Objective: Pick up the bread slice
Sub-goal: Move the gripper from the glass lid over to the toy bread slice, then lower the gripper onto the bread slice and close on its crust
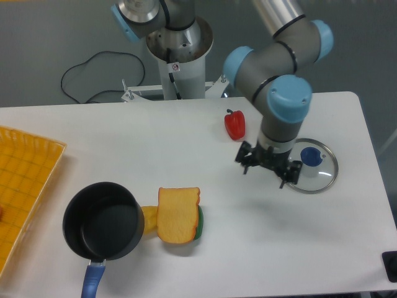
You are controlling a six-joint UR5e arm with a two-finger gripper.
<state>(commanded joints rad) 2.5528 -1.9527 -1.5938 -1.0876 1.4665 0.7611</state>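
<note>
The bread slice (178, 214) lies flat near the front of the white desk (186, 136), just right of a black pot (102, 220) with a blue handle, resting partly over a small yellow toy (149, 218) and a green toy (200, 222). The pincer (268, 166) hangs well apart to the right, beside a glass lid (316, 167) and near a red pepper (234, 125), and it holds nothing; how wide its jaws stand I cannot tell. A yellow tray (25, 180) sits at the left edge
</note>
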